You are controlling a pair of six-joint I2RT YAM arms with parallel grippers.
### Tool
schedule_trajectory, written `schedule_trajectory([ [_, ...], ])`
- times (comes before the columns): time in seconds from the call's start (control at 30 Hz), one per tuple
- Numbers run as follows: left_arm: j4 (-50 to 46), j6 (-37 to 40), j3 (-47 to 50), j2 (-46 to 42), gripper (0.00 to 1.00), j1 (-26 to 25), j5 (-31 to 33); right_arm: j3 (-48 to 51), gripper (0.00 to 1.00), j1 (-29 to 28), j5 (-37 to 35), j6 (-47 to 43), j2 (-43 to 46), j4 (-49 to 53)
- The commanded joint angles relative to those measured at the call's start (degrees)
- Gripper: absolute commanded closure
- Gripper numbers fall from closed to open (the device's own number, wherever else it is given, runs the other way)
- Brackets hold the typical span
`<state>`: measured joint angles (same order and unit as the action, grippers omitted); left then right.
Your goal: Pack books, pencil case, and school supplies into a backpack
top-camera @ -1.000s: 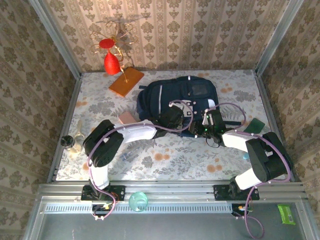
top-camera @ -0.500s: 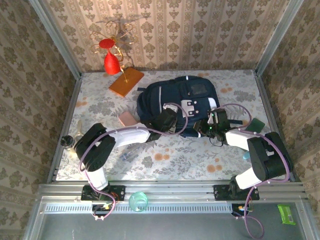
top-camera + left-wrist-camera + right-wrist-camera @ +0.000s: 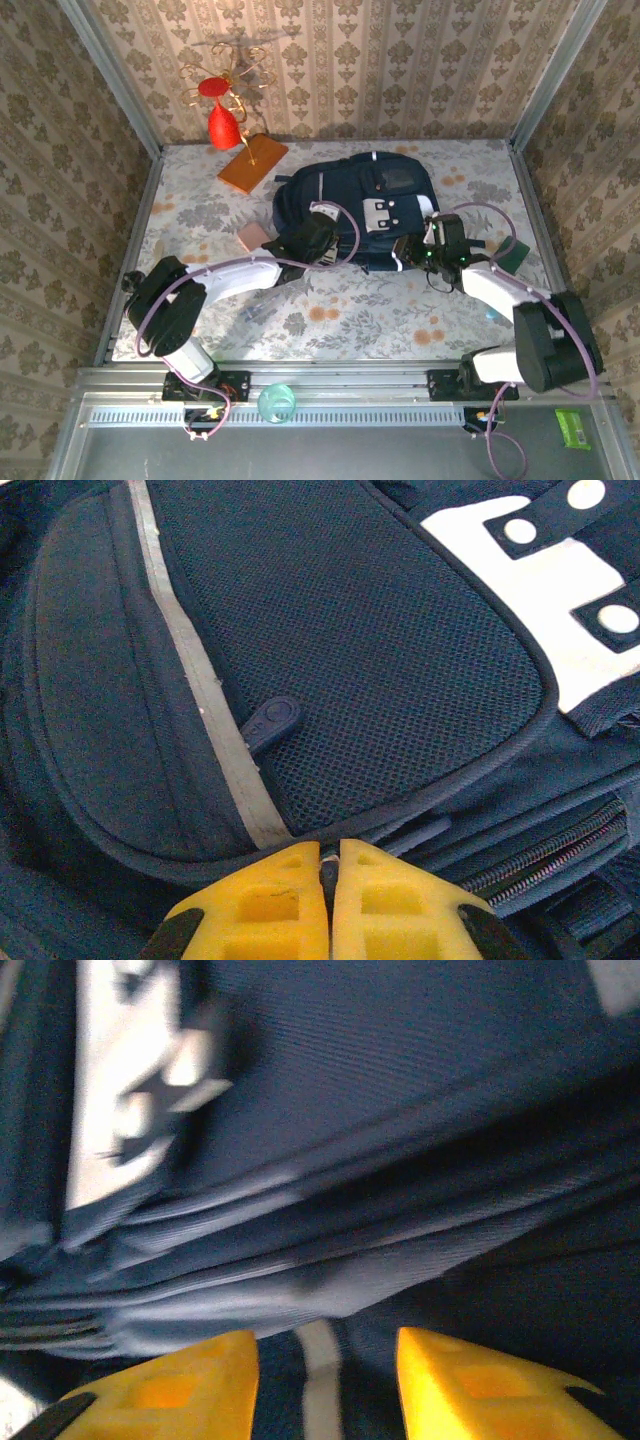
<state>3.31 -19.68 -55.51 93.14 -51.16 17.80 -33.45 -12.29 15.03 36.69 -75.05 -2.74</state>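
arms [image 3: 240, 272]: white links, black joints | cables [image 3: 491, 432]: purple, looping | left gripper [image 3: 330, 852]: yellow blocky fingers, square recesses

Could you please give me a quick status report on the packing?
Left end effector shut at backpack pocket rim. Right end effector open, against backpack. Pencil case, green book outside on table.

1. This is a robot test booth in a lab, dressed to look like a home.
2. Damask wallpaper [image 3: 400, 60] covers three walls, yet bare aluminium posts [image 3: 112, 80] frame the corners.
3. The bench [image 3: 370, 320] wears a floral cloth, and a metal rail [image 3: 350, 378] at its near edge carries two cabled robot arms [image 3: 240, 272].
4. Household props sit on it: a backpack [image 3: 350, 195] and a red ornament [image 3: 222, 125] on a gilt wire stand [image 3: 243, 62].
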Motion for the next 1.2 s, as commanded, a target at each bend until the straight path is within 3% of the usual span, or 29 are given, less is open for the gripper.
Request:
schedule_trajectory([
  [0.0, 2.59, -0.43, -0.99, -1.84, 1.00, -1.43, -1.82, -2.12, 0.51, -4.84, -2.22, -3.15, 4.93, 3.46],
  [0.33, 3.66, -1.08, -2.45, -1.94, 1.00, -3.83, -3.22, -2.12, 0.30, -11.41, -4.80, 13.94, 3.79, 3.39],
  [0.77, 4.41, -1.65, -2.95, -0.90, 1.00, -6.96, -4.27, -0.22, 0.29, -11.90, -13.97, 25.96, -2.67, -4.20],
  [0.97, 4.47, -1.70, -3.31, 0.28, 1.00, -7.90, -4.78, -1.41, 0.39, -11.94, -16.95, 27.32, -8.53, -9.43],
  [1.17, 3.73, -1.00, -2.31, -0.34, 1.00, -7.92, -3.28, 1.39, 0.76, -11.57, -24.71, 24.00, -7.58, -11.94],
])
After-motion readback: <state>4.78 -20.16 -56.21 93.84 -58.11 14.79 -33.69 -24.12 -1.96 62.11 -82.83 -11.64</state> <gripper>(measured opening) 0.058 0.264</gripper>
